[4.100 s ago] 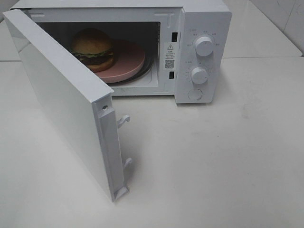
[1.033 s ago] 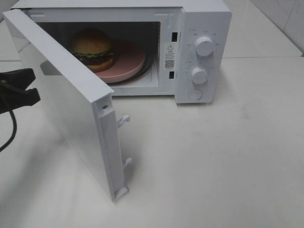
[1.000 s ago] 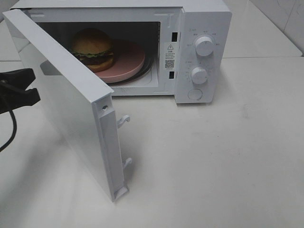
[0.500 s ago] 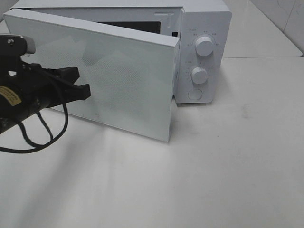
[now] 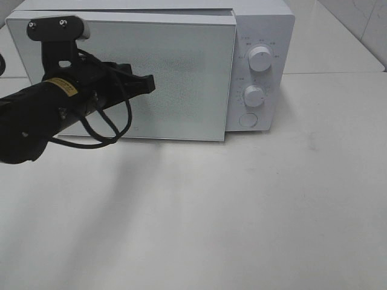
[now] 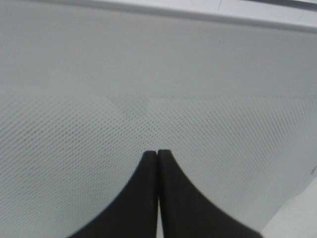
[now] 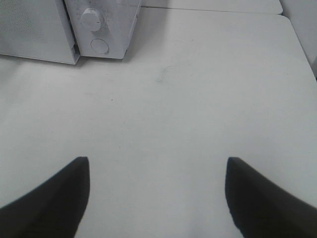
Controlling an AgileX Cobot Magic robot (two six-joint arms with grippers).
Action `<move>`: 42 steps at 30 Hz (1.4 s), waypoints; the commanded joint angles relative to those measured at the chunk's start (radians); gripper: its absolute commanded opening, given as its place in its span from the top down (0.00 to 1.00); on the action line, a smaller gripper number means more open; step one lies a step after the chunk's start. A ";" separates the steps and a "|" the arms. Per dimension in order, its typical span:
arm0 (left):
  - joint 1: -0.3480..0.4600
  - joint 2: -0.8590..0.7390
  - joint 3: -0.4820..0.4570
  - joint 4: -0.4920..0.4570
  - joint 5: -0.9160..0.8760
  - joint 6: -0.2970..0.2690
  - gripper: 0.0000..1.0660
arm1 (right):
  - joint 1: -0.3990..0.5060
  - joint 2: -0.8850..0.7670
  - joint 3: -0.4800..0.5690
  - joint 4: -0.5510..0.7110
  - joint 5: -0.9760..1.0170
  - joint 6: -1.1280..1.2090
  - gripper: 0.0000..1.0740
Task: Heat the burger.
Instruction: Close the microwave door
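- The table (image 5: 272, 211) is white, and only the microwave stands on it.
- The microwave (image 5: 275, 24) sits at the far side, its control panel on the right.
- The door (image 5: 181, 78) lies across the front, flush or nearly so. I cannot tell whether it has latched. By my reading, the step in hand is closing the door.
- The left arm (image 5: 36, 121) reaches in from the left, stretched almost level across the door's front, with a cable looped under it.
- The left gripper (image 5: 151, 84) has its fingers (image 6: 148, 168) pressed together with nothing between them. The tips are at the door's mesh face and appear to touch it, about mid-height and near the door's middle.
- The right gripper (image 7: 157, 161) shows only in its own wrist view. Its fingers are wide apart and hold nothing, and it hovers over bare table well apart from the microwave.
- The upper knob (image 5: 260, 58), lower knob (image 5: 254, 95) and button (image 5: 248, 119) are untouched. The next move likely calls for a firm last push until the door clicks. After that a gripper must close around a knob and turn it, and the right one is better placed for this.
- The burger shows in no view. The door hides the inside of the microwave, so it is presumably in there.
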 commanded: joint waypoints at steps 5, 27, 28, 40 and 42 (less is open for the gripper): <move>-0.026 0.058 -0.130 -0.038 0.059 0.038 1.00 | -0.008 -0.027 0.001 -0.002 -0.002 -0.007 0.31; -0.037 0.220 -0.449 -0.091 0.178 0.090 1.00 | -0.008 -0.027 0.001 -0.001 -0.002 -0.007 0.31; -0.037 0.224 -0.465 -0.095 0.193 0.090 1.00 | -0.008 -0.027 0.001 0.000 -0.002 -0.007 0.31; -0.110 0.165 -0.436 -0.087 0.388 0.175 1.00 | -0.008 -0.027 0.001 0.000 -0.002 -0.007 0.31; -0.125 0.145 -0.417 -0.087 0.426 0.179 1.00 | -0.008 -0.027 0.001 0.000 -0.002 -0.007 0.31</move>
